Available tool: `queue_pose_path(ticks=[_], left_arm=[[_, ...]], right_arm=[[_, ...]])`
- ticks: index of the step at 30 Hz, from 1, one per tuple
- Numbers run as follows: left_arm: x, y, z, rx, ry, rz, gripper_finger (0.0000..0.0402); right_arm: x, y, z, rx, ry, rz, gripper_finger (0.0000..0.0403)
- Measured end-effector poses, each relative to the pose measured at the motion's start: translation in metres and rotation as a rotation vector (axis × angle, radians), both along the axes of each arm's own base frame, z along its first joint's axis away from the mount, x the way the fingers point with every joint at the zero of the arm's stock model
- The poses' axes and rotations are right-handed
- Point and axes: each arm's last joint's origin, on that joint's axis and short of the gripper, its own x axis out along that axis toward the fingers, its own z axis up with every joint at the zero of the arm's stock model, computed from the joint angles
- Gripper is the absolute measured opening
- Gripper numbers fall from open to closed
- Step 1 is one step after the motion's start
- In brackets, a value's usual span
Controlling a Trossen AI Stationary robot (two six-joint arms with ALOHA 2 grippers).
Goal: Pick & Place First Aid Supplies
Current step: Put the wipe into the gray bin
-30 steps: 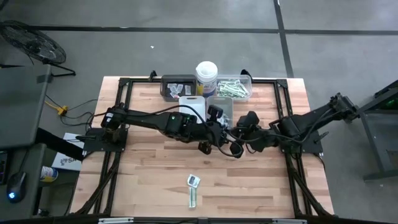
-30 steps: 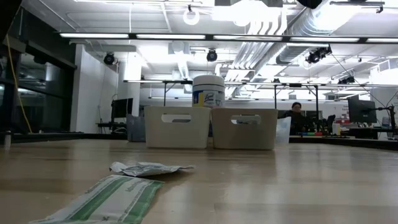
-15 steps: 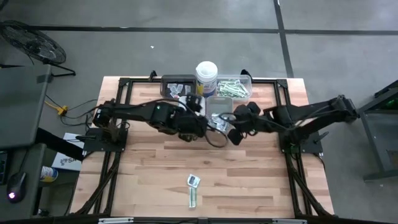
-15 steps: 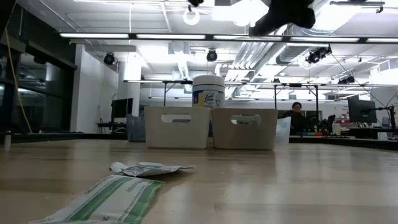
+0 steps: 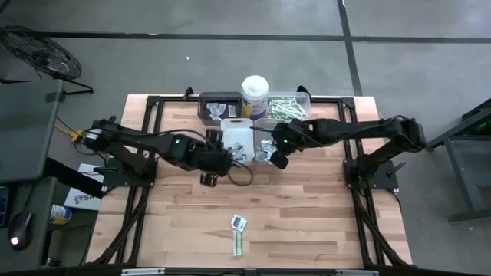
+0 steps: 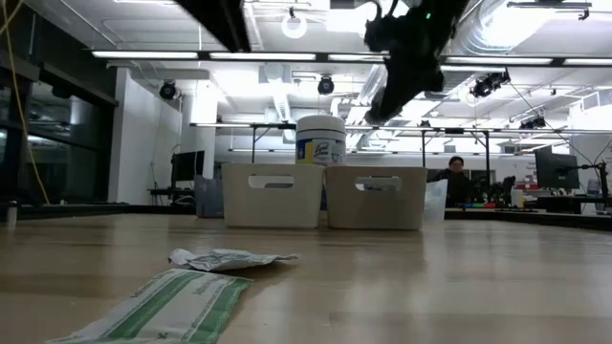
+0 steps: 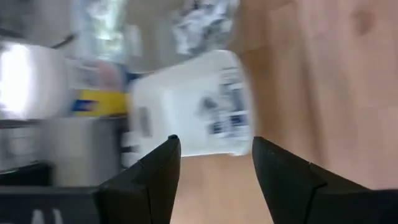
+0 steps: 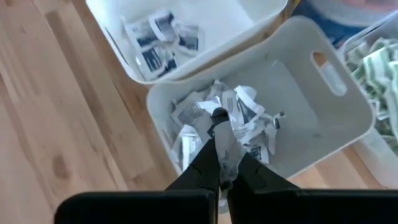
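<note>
My right gripper point(image 8: 217, 121) point(image 5: 274, 156) hangs over the grey tray point(image 8: 323, 74) full of crumpled packets, shut on a pale white packet point(image 8: 227, 149). My left gripper point(image 7: 214, 146) point(image 5: 223, 156) stands open and empty just left and near of the white tray point(image 7: 186, 106) point(image 5: 236, 132), which holds sachets with blue marks. A white sachet point(image 5: 238, 222) and a green-and-white strip point(image 5: 237, 244) lie flat on the table near its front edge. My right gripper pinches the white packet point(image 8: 225, 158) between its two shut fingers, which point down from above. The packet lies along the fingers, lifted clear over the heap in the grey tray. The fingers cover the part they hold.
Behind the two front trays stand a dark tray point(image 5: 217, 107), a white canister point(image 5: 255, 93) and a clear tray point(image 5: 290, 107) of green strips. Bare wood lies between the trays and the two packets at the front. A person sits far off in the room point(image 6: 457, 177).
Both grippers were close together over the table's middle. My left gripper has drawn back toward the table's left edge. My right gripper has gone toward the far edge and now hangs over the grey tray.
</note>
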Motion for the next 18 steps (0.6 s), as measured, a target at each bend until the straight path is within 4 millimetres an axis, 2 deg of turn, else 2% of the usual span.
queue_pose_path(ticks=[4, 8, 13, 15, 18], left_arm=[[-0.019, -0.005, -0.033, -0.191, -0.088, 0.025, 0.0195], [-0.029, -0.01, -0.061, -0.43, -0.181, 0.081, 0.0195], [-0.027, -0.018, -0.094, -0.653, -0.235, 0.123, 0.0195], [-0.021, -0.021, -0.101, -0.718, -0.294, 0.122, 0.0195], [-0.023, -0.022, -0.112, -0.773, -0.276, 0.119, 0.0195]], right_arm=[[0.006, -0.014, -0.013, 0.047, 0.048, 0.025, 0.0], [0.011, -0.028, -0.024, 0.112, 0.075, 0.051, 0.0], [0.017, -0.04, -0.038, 0.17, 0.104, 0.063, 0.0], [0.019, -0.042, -0.042, 0.175, 0.112, 0.058, 0.0004], [0.02, -0.042, -0.043, 0.177, 0.109, 0.064, 0.0027]])
